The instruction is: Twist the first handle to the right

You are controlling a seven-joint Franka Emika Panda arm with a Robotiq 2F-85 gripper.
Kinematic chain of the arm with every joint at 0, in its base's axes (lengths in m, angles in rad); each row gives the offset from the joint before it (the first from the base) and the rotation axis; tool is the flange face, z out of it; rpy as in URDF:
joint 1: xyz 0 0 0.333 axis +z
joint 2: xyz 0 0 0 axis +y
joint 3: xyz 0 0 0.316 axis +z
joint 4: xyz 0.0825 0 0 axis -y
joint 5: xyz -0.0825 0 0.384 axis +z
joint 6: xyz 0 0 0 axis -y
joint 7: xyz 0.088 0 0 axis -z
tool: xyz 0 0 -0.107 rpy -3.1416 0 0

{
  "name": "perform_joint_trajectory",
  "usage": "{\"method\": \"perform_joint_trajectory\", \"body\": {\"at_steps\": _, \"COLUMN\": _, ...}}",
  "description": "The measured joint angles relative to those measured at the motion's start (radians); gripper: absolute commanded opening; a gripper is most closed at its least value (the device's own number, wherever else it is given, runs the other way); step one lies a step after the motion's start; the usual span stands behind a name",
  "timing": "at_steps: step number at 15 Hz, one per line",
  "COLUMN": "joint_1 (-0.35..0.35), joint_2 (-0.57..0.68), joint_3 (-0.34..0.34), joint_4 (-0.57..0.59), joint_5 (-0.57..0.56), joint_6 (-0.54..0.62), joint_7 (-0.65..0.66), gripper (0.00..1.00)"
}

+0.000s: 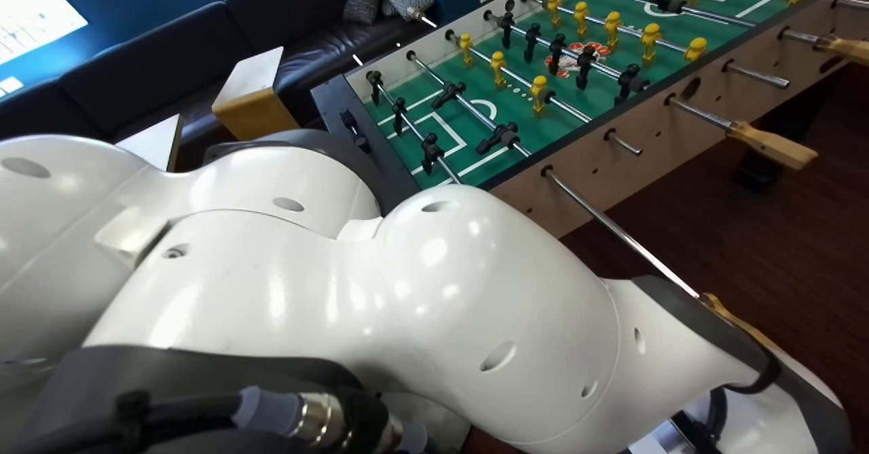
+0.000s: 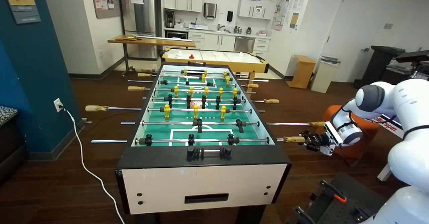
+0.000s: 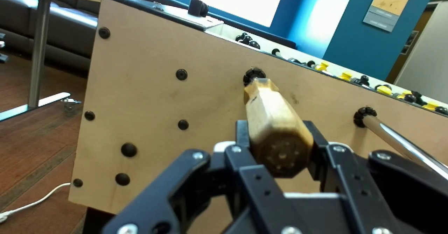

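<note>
The first handle point(image 2: 293, 139) is light wood, faceted, on the rod nearest the foosball table's point(image 2: 204, 158) near end. It also shows in the wrist view point(image 3: 273, 122), its dark end facing the camera. My gripper point(image 3: 278, 136) has one black finger on each side of the handle's outer end, both touching it. The gripper also shows in an exterior view point(image 2: 310, 141) at the handle's end. The first rod point(image 2: 211, 140) carries black figures that look about upright. In an exterior view point(image 1: 475, 291) my white arm hides the gripper and the first handle.
The second rod point(image 3: 402, 139) sticks out just right of the gripper in the wrist view. Its wooden handle point(image 2: 316, 124) lies close to my wrist. The table's wooden side point(image 3: 150, 97) stands behind the handle. An orange seat point(image 2: 360, 142) is beyond the wrist.
</note>
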Motion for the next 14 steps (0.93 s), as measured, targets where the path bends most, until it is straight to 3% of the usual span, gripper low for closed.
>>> {"method": "perform_joint_trajectory", "body": {"at_steps": 14, "joint_1": 0.002, "joint_2": 0.021, "joint_3": -0.014, "joint_4": 0.010, "joint_5": 0.028, "joint_6": -0.037, "joint_7": 0.568, "gripper": 0.15}}
